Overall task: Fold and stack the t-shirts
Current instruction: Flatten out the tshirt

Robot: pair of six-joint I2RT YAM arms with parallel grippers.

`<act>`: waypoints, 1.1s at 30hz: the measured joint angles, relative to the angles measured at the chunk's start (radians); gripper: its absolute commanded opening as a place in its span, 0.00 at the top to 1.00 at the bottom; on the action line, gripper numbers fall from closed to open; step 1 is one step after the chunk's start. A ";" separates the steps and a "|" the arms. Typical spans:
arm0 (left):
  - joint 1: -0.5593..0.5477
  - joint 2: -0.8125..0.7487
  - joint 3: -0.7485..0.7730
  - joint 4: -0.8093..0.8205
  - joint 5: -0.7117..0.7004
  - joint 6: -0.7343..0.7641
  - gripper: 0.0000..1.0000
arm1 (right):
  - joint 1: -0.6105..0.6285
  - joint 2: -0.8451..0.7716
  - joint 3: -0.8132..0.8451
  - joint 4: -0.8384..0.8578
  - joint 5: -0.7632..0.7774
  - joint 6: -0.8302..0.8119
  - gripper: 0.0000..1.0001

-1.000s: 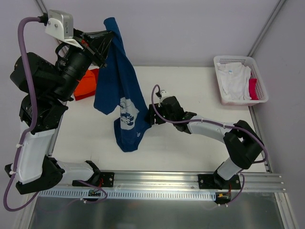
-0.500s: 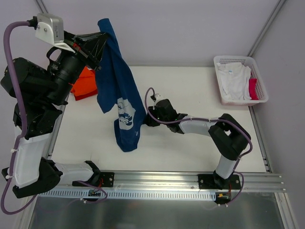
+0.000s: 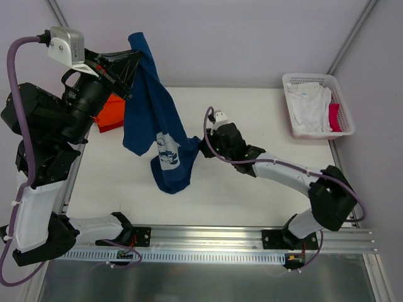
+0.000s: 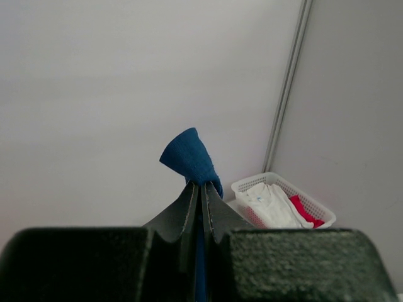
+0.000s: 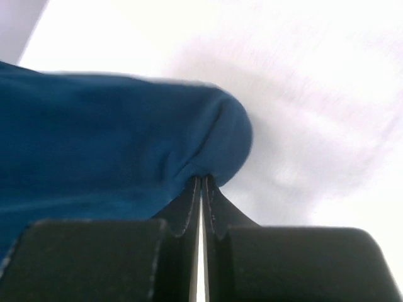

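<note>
- Top external: left gripper (image 3: 134,61), raised far left, is clamped on the hanging navy t-shirt (image 3: 154,119).
- Its right edge is pinched by the right gripper (image 3: 200,148).

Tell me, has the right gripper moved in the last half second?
Yes. Seen from the top camera, the right gripper, shut on the navy t-shirt, has shifted right and slightly up the picture, closer to the white basket.
</note>
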 measured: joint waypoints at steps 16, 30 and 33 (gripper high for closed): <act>0.000 -0.127 -0.087 0.001 -0.030 -0.001 1.00 | 0.000 -0.618 0.098 -0.289 0.295 -0.269 1.00; 0.000 -0.364 -0.176 0.009 -0.064 0.000 1.00 | 0.000 -1.006 0.167 -0.335 0.402 -0.436 1.00; 0.000 -0.396 -0.206 0.021 -0.082 0.000 1.00 | 0.000 -1.035 0.208 -0.333 0.401 -0.460 1.00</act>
